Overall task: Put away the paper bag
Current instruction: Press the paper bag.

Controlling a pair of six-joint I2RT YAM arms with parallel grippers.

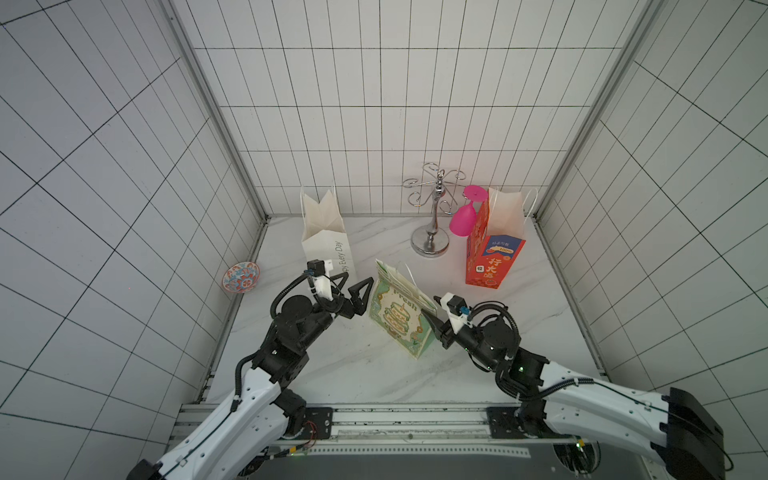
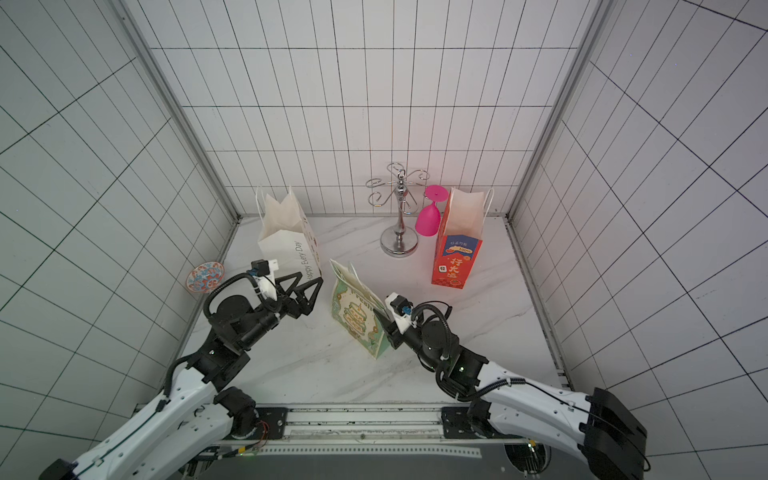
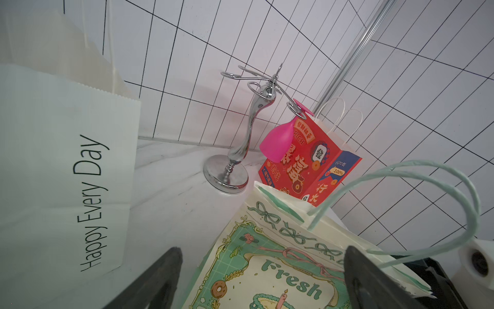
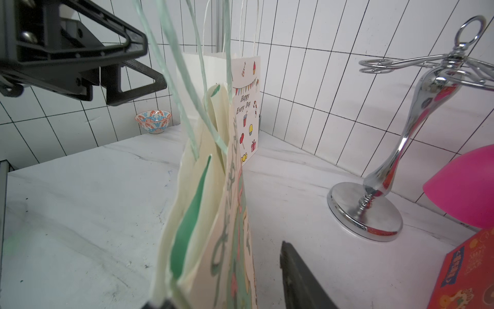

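The paper bag (image 1: 401, 316) (image 2: 355, 320), pale green with "Fresh" printed on it, stands folded flat in the middle of the marble table, its mint handles (image 3: 454, 192) sticking up. My right gripper (image 1: 432, 311) (image 4: 222, 278) is open around the bag's right edge. One finger (image 4: 294, 267) stands clearly apart from the paper, and the other is mostly hidden behind the bag (image 4: 211, 214). My left gripper (image 1: 359, 284) (image 2: 311, 279) is wide open just left of the bag's upper corner. The printed face (image 3: 267, 267) shows between its fingers, which do not touch it.
A white "Happy Every Day" bag (image 1: 328, 237) stands open at the back left. At the back right a red bag (image 1: 494, 249) stands beside a chrome glass rack (image 1: 432, 216) holding a pink glass (image 1: 463, 220). A patterned bowl (image 1: 241, 277) sits by the left wall.
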